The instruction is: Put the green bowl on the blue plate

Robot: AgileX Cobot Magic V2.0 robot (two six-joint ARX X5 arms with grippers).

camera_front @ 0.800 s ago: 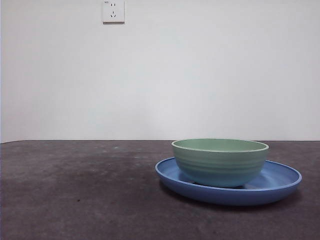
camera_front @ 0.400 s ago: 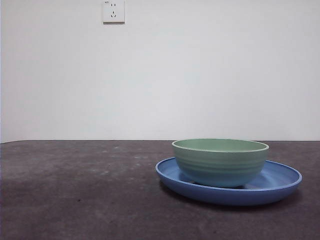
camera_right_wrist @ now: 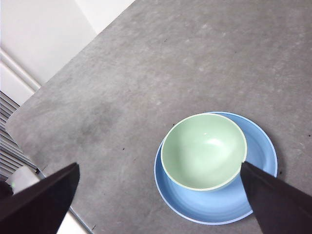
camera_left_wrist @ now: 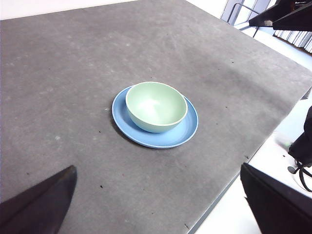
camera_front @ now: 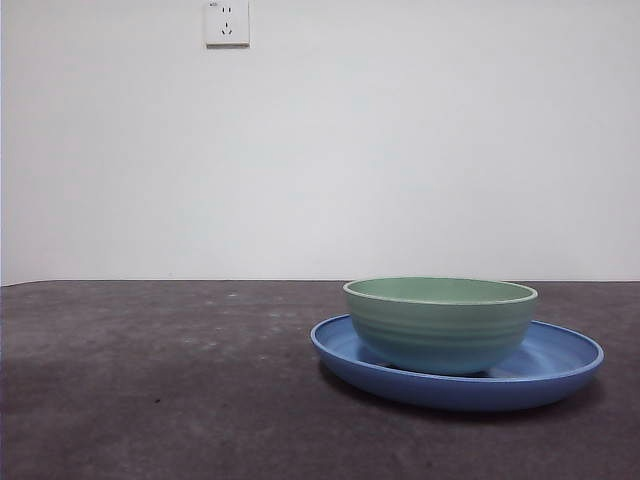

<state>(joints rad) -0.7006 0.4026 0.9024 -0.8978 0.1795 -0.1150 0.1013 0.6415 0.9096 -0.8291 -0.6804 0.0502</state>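
- Gray table (camera_front: 160, 380) runs back to a white wall (camera_front: 400, 150) with a socket (camera_front: 227, 22).
- Green bowl (camera_front: 440, 322) sits upright on the blue plate (camera_front: 560, 365).
- Left gripper (camera_left_wrist: 156, 204) hangs high, jaws wide apart, bowl far below.
- Right gripper (camera_right_wrist: 161, 204) hangs off to the side of the bowl, jaws wide apart, holding nothing.

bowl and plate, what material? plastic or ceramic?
Green bowl: looks like matte plastic or melamine; soft sheen, faint moulded ribs on the wall, thin pale rim. Blue plate: glossier, smooth, with light streaks on its inner slope and a thin low rim; probably plastic too. Glazed ceramic can't be ruled out for either from looks alone.
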